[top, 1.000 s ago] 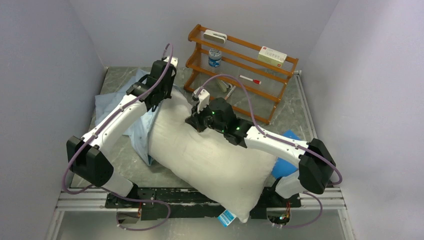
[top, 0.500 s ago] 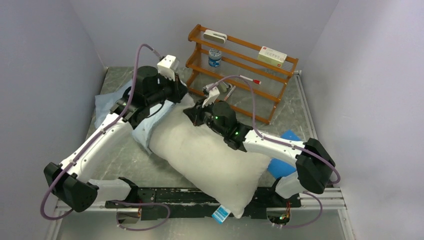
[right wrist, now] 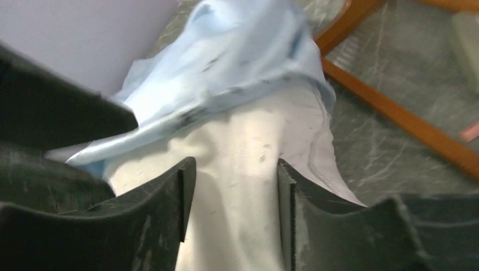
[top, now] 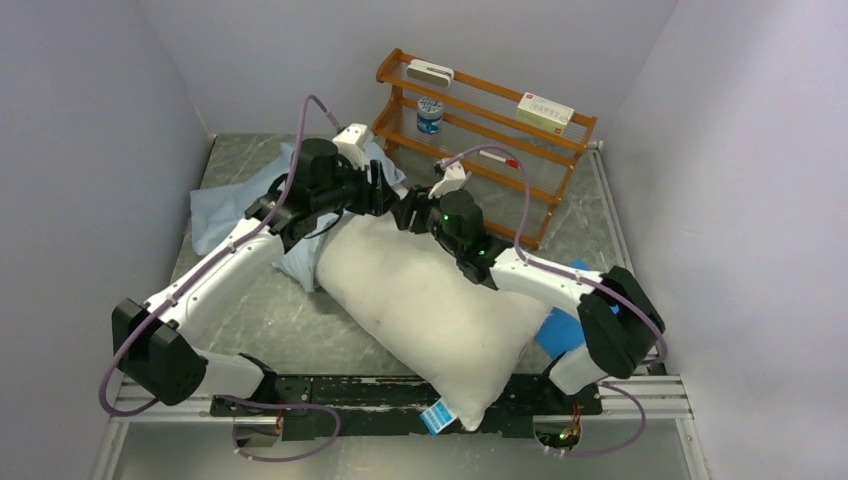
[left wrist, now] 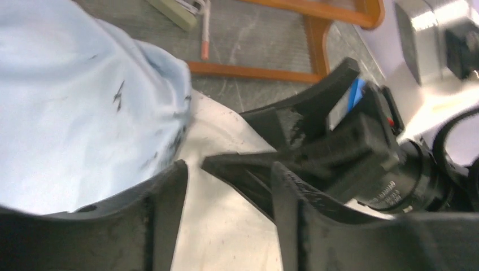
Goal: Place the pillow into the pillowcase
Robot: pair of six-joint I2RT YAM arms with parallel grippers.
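The off-white pillow (top: 430,300) lies diagonally from the near table edge to the back, its blue-and-white tag (top: 437,417) at the near end. The crumpled pale-blue pillowcase (top: 228,208) lies at the back left, its edge draped over the pillow's far end (right wrist: 248,164). My left gripper (top: 385,197) and right gripper (top: 408,212) meet over that far end, tips almost touching. In the left wrist view the left gripper (left wrist: 229,169) is open over bare pillow (left wrist: 220,226), the pillowcase (left wrist: 79,101) to its left. The right gripper (right wrist: 234,164) is open astride a ridge of pillow.
A wooden rack (top: 480,120) with a box, a jar and a marker stands at the back right, its foot (left wrist: 254,70) just beyond the grippers. A bright-blue flat sheet (top: 562,328) lies under the pillow's right side. Walls close in on the left, back and right.
Both grippers have opened from shut. The left arm swung right toward the rack and now faces the right gripper. The pillow's far end shifted back and right.
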